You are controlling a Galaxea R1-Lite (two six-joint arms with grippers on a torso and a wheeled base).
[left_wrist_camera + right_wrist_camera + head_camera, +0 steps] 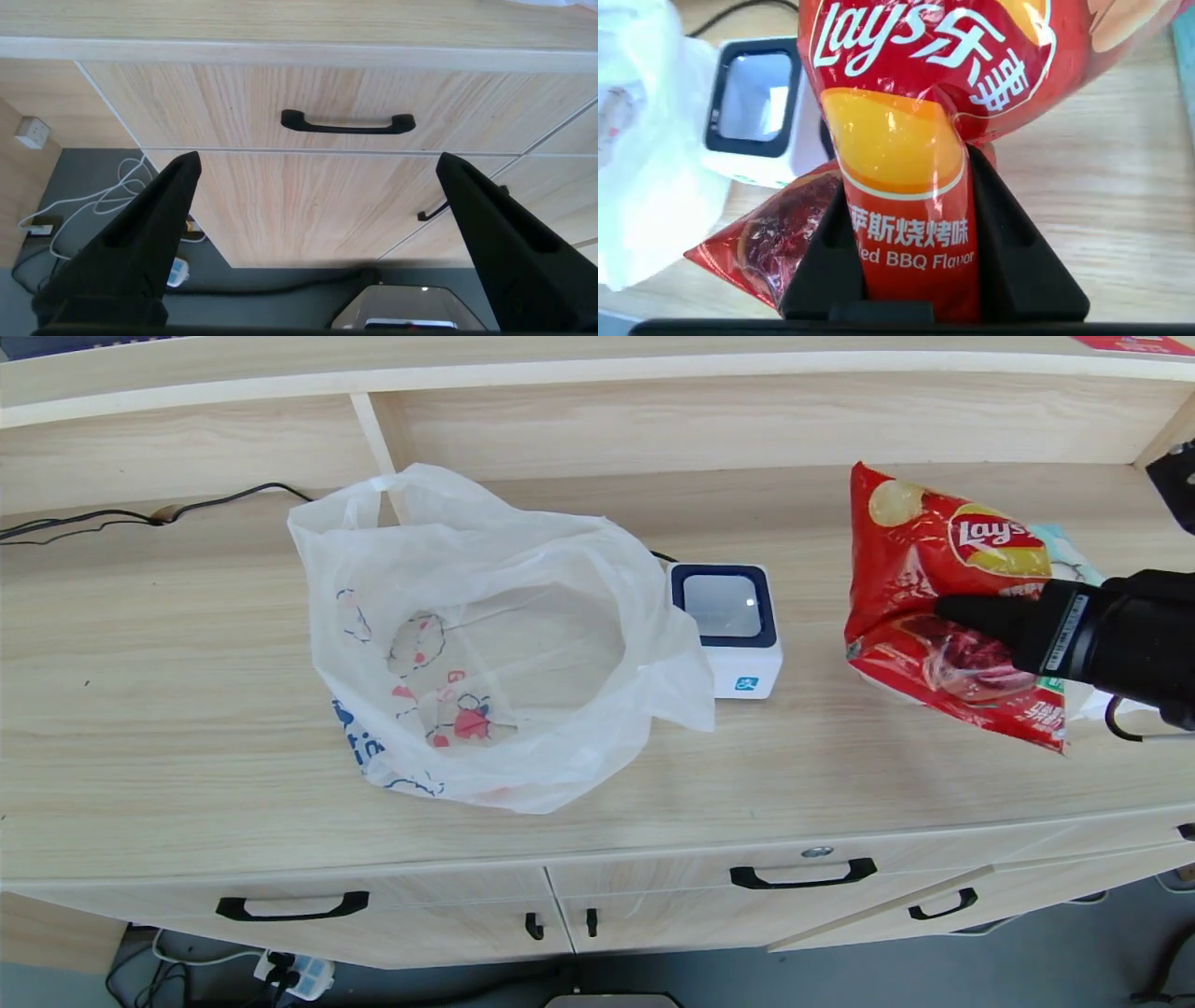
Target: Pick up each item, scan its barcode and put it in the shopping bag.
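Behind the chip bag (934, 588) a pale blue and white packet (1066, 553) peeked out, mostly covered and too hidden to identify. The right hand (971, 616) was partly masked by the chip bag, and its arm ran off the edge of the head view. In the right wrist view the top of the chip bag (906, 140) was cut off. Whether its lower edge touched the counter (187, 709) could not be told.

The chip bag was red and glossy, with a yellow band and pictures of crisps and meat. It was tilted and creased where the right hand (920, 233) pinched its lower part between both fingers. It sat over the right part of the counter, near the scanner (726, 625) but apart from it.

The white see-through shopping bag (485, 635) lay open-mouthed on the counter, its edge draped against the scanner.

The left hand (318, 163) was spread wide and held nothing, in front of the drawer fronts (346, 93).
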